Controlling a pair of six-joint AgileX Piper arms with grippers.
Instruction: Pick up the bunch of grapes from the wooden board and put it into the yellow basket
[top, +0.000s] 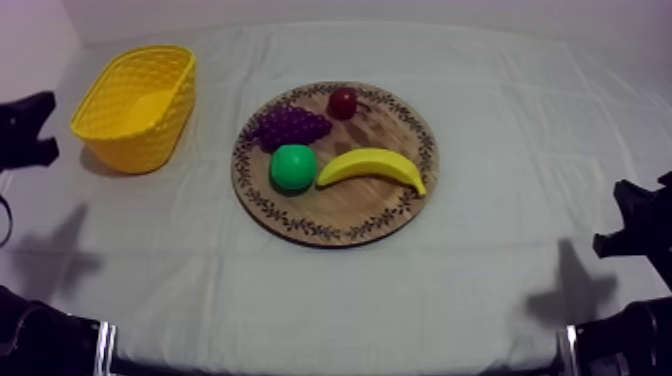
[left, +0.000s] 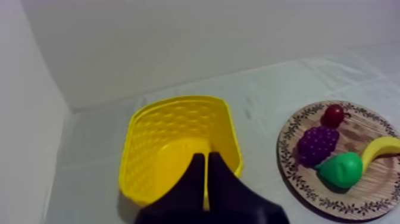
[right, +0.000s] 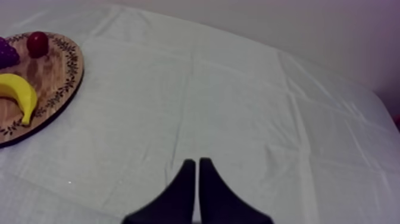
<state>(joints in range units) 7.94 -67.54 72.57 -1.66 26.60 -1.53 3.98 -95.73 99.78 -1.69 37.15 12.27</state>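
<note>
Grapes (top: 290, 126) on the board (top: 345, 218), ahead and well to the right of the left pincer (left: 206, 157), far out of its reach for now. Left pincer closed flat, a narrow wedge with nothing held, tips short of the basket (left: 149, 137). Same story at the right pincer (right: 197, 161): closed, empty, over bare cloth (right: 250, 107), board far off ahead to its left.

Crowded around the target. Pear (top: 292, 167) tight against the grapes, touching or close to it, on their near right side as seen from the left pincer. Red fruit (top: 342, 102) just beside the far end. Banana (top: 372, 167) farther right, beyond the pear.

Trouble spots, by my reckoning:
- Coming down closed: a shove instead of a grasp, grapes skidding across the board.
- Opening too wide: a tip landing on the pear, and a round pear likely rolling into the banana or off the board.
- Pinching the knobbly bunch at its edge: a probable slip mid-carry, short of the basket.
- Coming back low: a clipped basket wall, and a light basket tipped or pushed along the cloth.
</note>
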